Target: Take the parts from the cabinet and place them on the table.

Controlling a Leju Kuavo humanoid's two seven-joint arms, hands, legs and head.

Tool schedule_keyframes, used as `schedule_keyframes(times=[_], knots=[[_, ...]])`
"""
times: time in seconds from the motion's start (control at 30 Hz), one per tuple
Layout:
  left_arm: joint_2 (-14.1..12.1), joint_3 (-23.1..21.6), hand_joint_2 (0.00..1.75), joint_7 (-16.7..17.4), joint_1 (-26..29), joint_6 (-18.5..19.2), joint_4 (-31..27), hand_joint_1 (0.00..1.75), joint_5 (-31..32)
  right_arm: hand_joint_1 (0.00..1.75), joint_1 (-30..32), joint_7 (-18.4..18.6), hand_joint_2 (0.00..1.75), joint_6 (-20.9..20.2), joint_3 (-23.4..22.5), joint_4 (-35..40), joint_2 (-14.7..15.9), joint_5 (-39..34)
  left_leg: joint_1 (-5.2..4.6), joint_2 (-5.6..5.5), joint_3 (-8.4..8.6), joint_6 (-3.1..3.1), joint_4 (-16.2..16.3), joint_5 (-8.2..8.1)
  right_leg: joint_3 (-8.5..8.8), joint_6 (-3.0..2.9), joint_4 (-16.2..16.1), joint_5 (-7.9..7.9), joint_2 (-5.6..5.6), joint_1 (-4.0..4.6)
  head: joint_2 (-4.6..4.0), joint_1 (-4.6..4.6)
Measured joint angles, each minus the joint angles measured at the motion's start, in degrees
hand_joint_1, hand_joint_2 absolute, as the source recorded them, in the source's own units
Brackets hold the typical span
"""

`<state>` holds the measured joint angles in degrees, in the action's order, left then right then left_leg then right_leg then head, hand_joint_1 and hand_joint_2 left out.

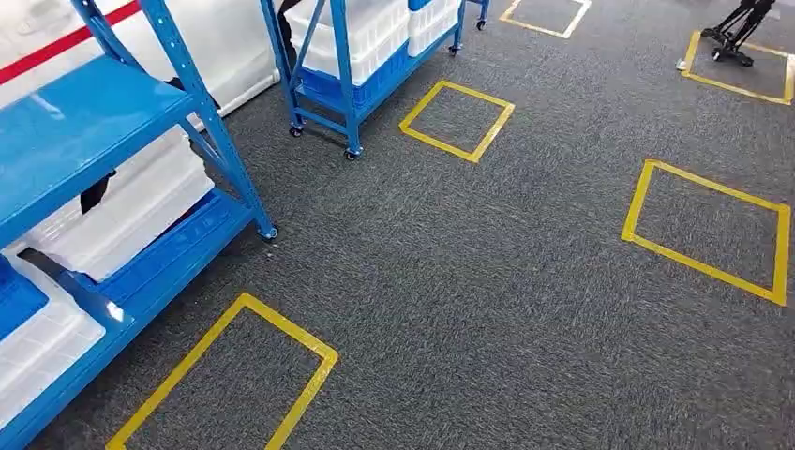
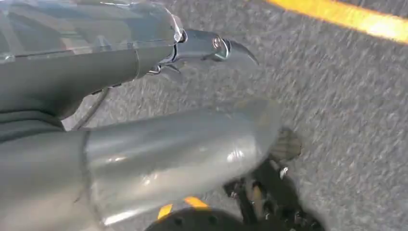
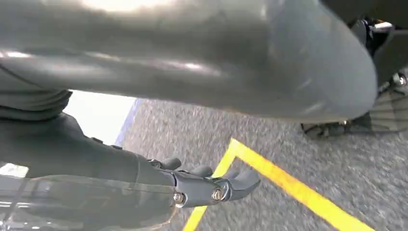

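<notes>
A blue cabinet rack [image 1: 89, 117] stands at the left in the head view, with white lidded bins [image 1: 131, 211] on its lower shelves. I cannot see what the bins contain. My left hand [image 2: 159, 139] hangs over the grey carpet with its fingers [image 2: 211, 48] stretched out, apart from the thumb, holding nothing. My right hand [image 3: 202, 72] also hangs above the carpet beside a yellow tape line [image 3: 288, 185], with its fingers [image 3: 216, 185] extended and nothing in them.
A second blue wheeled rack [image 1: 352, 66] with white bins stands at the far middle. Yellow tape squares [image 1: 457, 119] mark the grey carpet at several spots. A dark stand [image 1: 736, 33] sits at the far right. A white wall with a red stripe [image 1: 56, 47] runs behind the cabinet.
</notes>
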<state>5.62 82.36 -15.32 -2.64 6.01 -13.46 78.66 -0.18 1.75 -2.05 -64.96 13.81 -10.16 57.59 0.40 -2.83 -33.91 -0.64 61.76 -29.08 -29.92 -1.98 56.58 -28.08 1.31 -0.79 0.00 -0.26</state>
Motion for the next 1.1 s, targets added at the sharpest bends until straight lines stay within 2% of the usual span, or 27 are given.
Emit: schedule_keyframes(times=[0.03, 0.07, 0.1, 0.13, 0.17, 0.23, 0.27, 0.3, 0.33, 0.37, 0.43, 0.47, 0.5, 0.53, 0.6, 0.63, 0.67, 0.7, 0.77, 0.8, 0.83, 0.93, 0.97, 1.0, 1.03, 1.07, 1.1], knots=[[0.0, 0.0, 0.0, 0.0, -0.22, -0.02, 0.0, 0.0, 0.0, 0.0, 0.25, 0.02, 0.0, -0.02, 0.0, 0.0, 0.0, 0.0, 0.15, 1.16, -2.0, -0.16, 3.97, -2.24, -0.02, -0.14, 0.04, -0.08, -0.92, 0.15, 0.0, -0.12], [0.0, 0.0, 0.0, 0.0, -0.4, -0.02, -0.02, 0.0, 0.0, 0.0, 0.32, 0.02, 0.0, -0.02, -0.02, 0.0, 0.02, 0.0, 0.25, 1.72, -4.06, -0.38, 8.24, -4.22, -0.01, -0.28, 0.1, -0.18, -1.86, 0.3, 0.0, -0.12], [0.0, 0.0, 0.0, 0.0, -0.43, -0.02, 0.0, 0.0, 0.0, 0.0, 0.31, 0.02, 0.0, -0.02, -0.04, 0.0, 0.02, 0.0, 0.38, 1.98, -5.86, -0.65, 11.98, -5.52, -0.03, -0.37, 0.13, -0.29, -2.82, 0.36, 0.0, -0.09], [0.0, 0.0, 0.0, 0.0, -0.39, -0.02, 0.0, 0.0, 0.0, 0.0, 0.27, 0.02, 0.0, -0.02, -0.04, 0.0, 0.02, 0.0, 0.52, 2.17, -6.53, -0.91, 13.42, -5.38, -0.04, -0.33, 0.19, -0.39, -3.62, 0.36, 0.0, -0.09], [0.0, 0.0, 0.0, 0.0, -0.2, -0.05, -0.02, 0.0, 0.0, 0.0, 0.2, 0.02, 0.0, -0.04, -0.04, 0.0, 0.02, 0.0, 0.72, 2.42, -5.72, -1.1, 11.91, -3.9, 0.03, -0.2, 0.26, -0.56, -4.31, 0.34, 0.0, -0.16], [-0.02, 0.0, 0.0, 0.0, -0.05, -0.05, -0.02, 0.0, 0.0, 0.0, 0.12, 0.02, 0.0, -0.09, -0.04, 0.0, 0.0, 0.0, 1.04, 3.54, -0.96, -1.35, 3.05, 0.67, 0.29, 0.26, 0.64, -1.04, -5.68, 0.16, 0.0, -0.14], [-0.04, 0.0, 0.0, 0.0, -0.12, -0.05, -0.02, 0.0, 0.0, 0.0, 0.12, 0.02, 0.0, -0.09, -0.04, 0.0, 0.0, 0.0, 1.07, 5.74, 1.75, -1.38, -1.81, 2.31, 0.52, 0.64, 1.01, -1.41, -6.31, 0.19, -0.02, -0.16], [-0.02, 0.02, 0.0, 0.0, -0.32, -0.05, -0.02, 0.0, 0.0, 0.0, 0.14, 0.02, 0.0, -0.09, -0.04, 0.02, 0.02, 0.0, 0.44, 6.95, 2.22, -1.02, -2.8, 1.5, 0.49, 1.16, 1.34, -1.86, -6.76, 0.6, 0.0, -0.25], [-0.02, 0.02, 0.0, -0.02, -0.37, -0.05, -0.02, 0.0, 0.0, 0.0, 0.11, 0.02, 0.0, -0.09, -0.04, 0.02, 0.02, 0.0, 0.56, 5.87, 2.16, -0.29, -2.9, 1.85, 0.6, 1.42, 1.44, -1.94, -7.17, 0.58, 0.0, 0.19], [-0.02, 0.02, 0.0, 0.0, -0.19, -0.05, -0.02, 0.0, 0.0, 0.0, -0.12, 0.02, 0.0, -0.07, -0.04, 0.02, 0.0, 0.0, 0.43, 5.41, 1.95, -0.08, -2.86, 1.78, 0.81, 1.57, 1.42, -1.94, -7.57, 0.64, 0.0, 0.32], [-0.07, 0.0, 0.0, 0.0, 0.06, -0.05, -0.02, 0.0, 0.0, 0.0, -0.65, 0.02, 0.0, -0.09, -0.04, 0.0, 0.0, 0.0, 0.24, 4.39, 1.79, 0.83, -3.25, 1.92, 1.2, 2.21, 1.23, -2.05, -8.38, 0.29, 0.0, 0.21], [-0.07, 0.0, 0.0, 0.0, 0.14, -0.05, -0.02, 0.0, 0.0, 0.0, -0.62, 0.02, 0.0, -0.09, -0.04, 0.0, 0.0, 0.0, 0.57, 4.02, 2.37, 1.36, -3.73, 2.26, 1.26, 2.77, 1.7, -2.64, -6.46, -0.12, 0.0, 0.4], [-0.07, 0.0, 0.0, 0.02, 0.1, -0.04, -0.02, 0.0, 0.0, 0.0, -0.58, 0.02, 0.0, -0.09, -0.04, 0.0, 0.0, 0.0, 0.55, 3.46, 2.32, 1.64, -3.77, 2.35, 0.4, 2.84, 3.53, -4.25, -3.47, -0.17, 0.0, 0.52], [-0.07, 0.0, 0.0, 0.0, -0.1, -0.05, -0.02, 0.0, 0.0, 0.0, -0.5, 0.02, 0.0, -0.09, -0.04, 0.0, 0.0, 0.0, 0.54, 3.04, 2.11, 1.86, -3.74, 2.49, -1.41, 2.82, 7.06, -6.5, -2.33, -0.12, 0.0, 0.63], [-0.07, 0.02, 0.0, 0.0, -0.36, -0.05, -0.02, 0.0, 0.0, 0.0, -0.42, 0.02, 0.0, -0.11, -0.02, -0.02, -0.02, 0.0, 0.32, 1.72, 1.81, 2.05, -3.71, 2.59, -5.96, 2.81, 15.97, -10.41, -1.7, -0.11, 0.0, 0.63], [-0.07, 0.0, 0.0, 0.0, -0.33, -0.05, -0.02, 0.0, 0.0, 0.0, -0.34, 0.02, 0.0, -0.11, -0.02, -0.04, -0.02, 0.0, 0.21, 0.91, 1.78, 2.07, -3.69, 2.61, -7.5, 2.74, 18.65, -10.64, -1.6, -0.11, 0.0, 0.63], [-0.07, 0.0, 0.0, 0.0, -0.25, -0.05, -0.02, 0.0, 0.0, 0.0, -0.3, 0.02, 0.0, -0.11, -0.02, -0.04, -0.02, 0.0, 0.16, 0.21, 1.84, 2.06, -3.65, 2.62, -7.62, 2.6, 18.42, -9.55, -1.53, -0.09, 0.0, 0.61], [-0.09, 0.02, 0.0, 0.02, -0.22, -0.05, -0.02, 0.0, 0.0, 0.0, -0.28, 0.02, 0.0, -0.11, -0.02, -0.04, -0.02, 0.0, 0.14, -0.59, 1.92, 2.05, -3.58, 2.61, -6.58, 2.35, 15.79, -7.1, -1.34, -0.06, 0.0, 0.63], [-0.09, 0.02, 0.0, 0.0, -0.27, -0.05, -0.02, 0.0, 0.0, 0.0, -0.16, 0.02, 0.0, -0.11, -0.02, -0.04, -0.02, 0.0, 0.16, -2.11, 2.09, 1.94, -3.5, 2.59, -2.68, 1.71, 6.93, -1.73, 0.16, -0.01, 0.0, 0.65], [-0.07, 0.02, 0.0, 0.0, -0.28, -0.05, -0.02, 0.0, 0.0, 0.0, -0.02, 0.02, 0.0, -0.09, -0.04, -0.04, 0.02, 0.0, 0.32, -2.76, 1.98, 1.79, -3.53, 2.66, -0.99, 1.28, 2.75, -0.87, 3.52, 0.0, 0.0, 0.63], [-0.04, 0.0, 0.0, 0.02, -0.43, -0.05, -0.02, 0.0, 0.0, 0.0, -0.02, 0.02, 0.0, -0.07, -0.04, -0.04, 0.04, 0.02, -0.01, -3.43, 1.67, 1.32, -3.21, 2.66, -0.88, 1.33, 1.88, -0.9, 4.23, 0.01, 0.0, 0.54], [-0.06, 0.0, 0.0, 0.02, -0.07, -0.13, -0.02, 0.0, 0.02, 0.0, -0.3, -0.05, 0.0, -0.09, -0.04, -0.04, 0.02, 0.22, 0.63, -5.24, 1.23, 0.08, -3.79, 3.23, -0.83, 1.15, 1.91, -0.74, 2.35, 0.47, 0.0, 0.65], [-0.15, 0.0, 0.0, 0.02, 0.0, -0.13, -0.02, 0.0, 0.02, 0.0, -0.4, -0.07, 0.0, -0.09, -0.04, -0.07, -0.09, 0.24, 0.27, -5.58, 1.06, -0.35, -3.84, 3.21, -0.49, 0.64, 1.01, -0.32, 1.44, -0.16, 0.0, 0.52], [-0.09, 0.0, 0.0, 0.02, 0.08, -0.09, 0.0, 0.0, 0.11, 0.0, -0.29, -0.07, 0.0, -0.11, -0.04, -0.07, -0.17, 0.33, 0.32, -2.33, 0.88, -0.29, -2.73, 2.31, -0.14, 0.38, 0.48, -0.06, 0.55, -0.08, 0.0, 0.44], [-0.11, 0.0, 0.0, 0.04, -0.03, -0.13, 0.0, 0.0, 0.13, 0.0, -0.04, -0.16, 0.0, -0.07, -0.04, -0.07, -0.17, 0.37, 0.24, 0.17, -0.39, -0.4, 0.03, 0.3, -0.1, -0.06, 0.41, -0.1, -0.18, 0.0, 0.0, -0.07], [-0.13, 0.0, 0.0, 0.04, -0.3, -0.13, 0.0, 0.0, 0.13, 0.0, 0.15, -0.15, 0.0, -0.09, -0.07, -0.07, -0.17, 0.44, 0.32, 1.32, -2.42, -0.56, 4.41, -2.1, -0.11, -0.24, 0.44, -0.19, -1.22, 0.17, 0.0, -0.18], [-0.18, 0.0, 0.0, 0.04, -0.42, -0.13, 0.0, 0.0, 0.13, 0.0, 0.27, -0.15, 0.0, -0.09, -0.09, -0.07, -0.17, 0.57, 0.35, 1.79, -4.3, -0.74, 8.49, -3.99, -0.09, -0.32, 0.47, -0.25, -2.06, 0.32, -0.02, -0.16]])
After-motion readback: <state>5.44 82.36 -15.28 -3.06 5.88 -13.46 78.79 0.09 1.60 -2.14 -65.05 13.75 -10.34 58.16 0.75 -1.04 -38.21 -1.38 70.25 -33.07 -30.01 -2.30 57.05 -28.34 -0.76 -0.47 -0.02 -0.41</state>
